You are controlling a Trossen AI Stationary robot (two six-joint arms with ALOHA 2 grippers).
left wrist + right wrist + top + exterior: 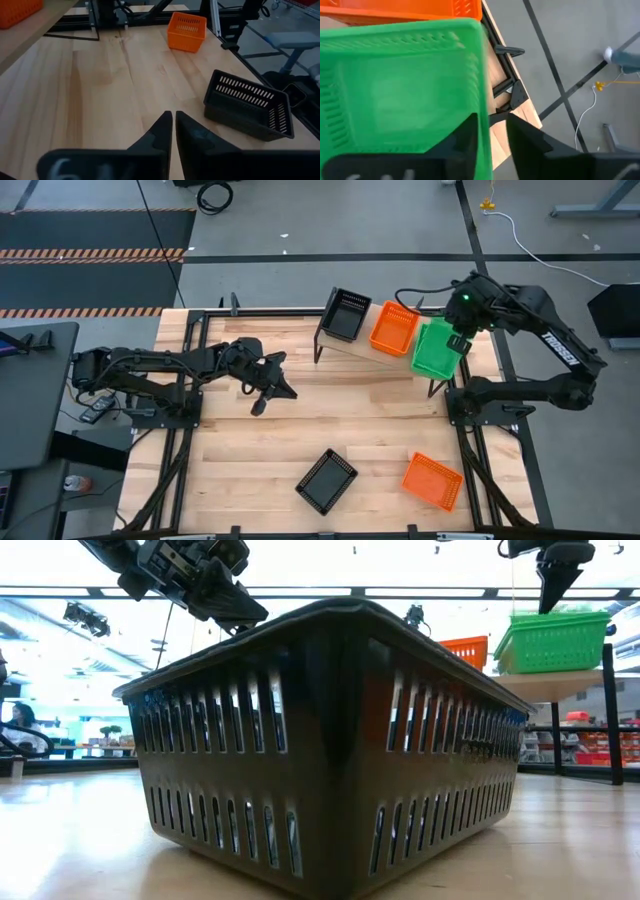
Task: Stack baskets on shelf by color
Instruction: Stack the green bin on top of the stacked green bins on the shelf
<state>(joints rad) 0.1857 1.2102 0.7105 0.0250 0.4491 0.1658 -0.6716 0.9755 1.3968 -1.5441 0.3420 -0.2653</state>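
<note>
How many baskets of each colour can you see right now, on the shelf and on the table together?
Black baskets: 2, one on the shelf and one on the table.
Orange baskets: 2, one on the shelf and one on the table.
Green stack: at least 2; nested ones cannot be told apart.
Total: at least 6 visible.

Overhead looking down, table-level close behind black basket [330, 740], perhaps wrists angled.

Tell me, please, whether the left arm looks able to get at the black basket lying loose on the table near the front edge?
Probably yes. The left hand hangs empty over bare wood, and nothing stands between it and the black basket. The loose orange basket sits off to one side, and the right hand is away at the shelf.
</note>
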